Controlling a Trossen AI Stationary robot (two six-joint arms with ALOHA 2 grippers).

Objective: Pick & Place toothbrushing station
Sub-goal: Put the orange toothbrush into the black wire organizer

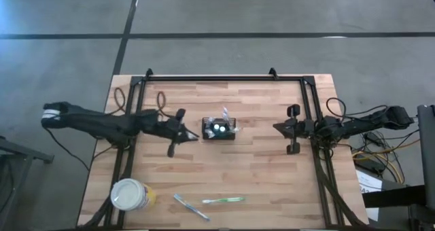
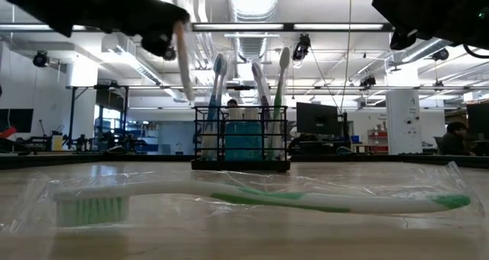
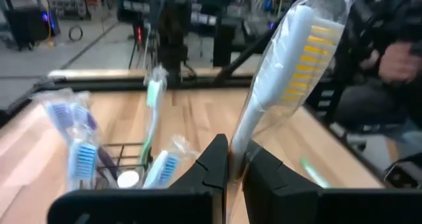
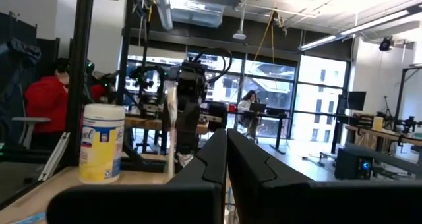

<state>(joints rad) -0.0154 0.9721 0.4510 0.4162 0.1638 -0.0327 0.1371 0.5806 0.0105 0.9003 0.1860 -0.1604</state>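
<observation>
1. Black wire caddy [image 1: 219, 130]: stands upright near the centre of the overhead frame, slightly above the middle of the wooden table [image 1: 272, 176]. In the level view it sits mid-frame, with several wrapped toothbrushes standing in it.
2. Left gripper [image 1: 181, 132]: left of centre in the overhead frame, just beside the caddy's left edge. Its fingers are closed on a wrapped toothbrush with yellow bristles [image 3: 290, 66], seen rising through the upper middle of its wrist view.
3. Right gripper [image 1: 283, 128]: at centre right in the overhead frame, well apart from the caddy; its fingers are pressed together and hold nothing.
4. White-and-yellow wipes canister [image 1: 129, 194]: lower left of the overhead frame.
5. Green toothbrush [image 1: 223, 200] and a second wrapped toothbrush [image 1: 189, 206]: lying flat at lower centre, near the table's front edge.
</observation>
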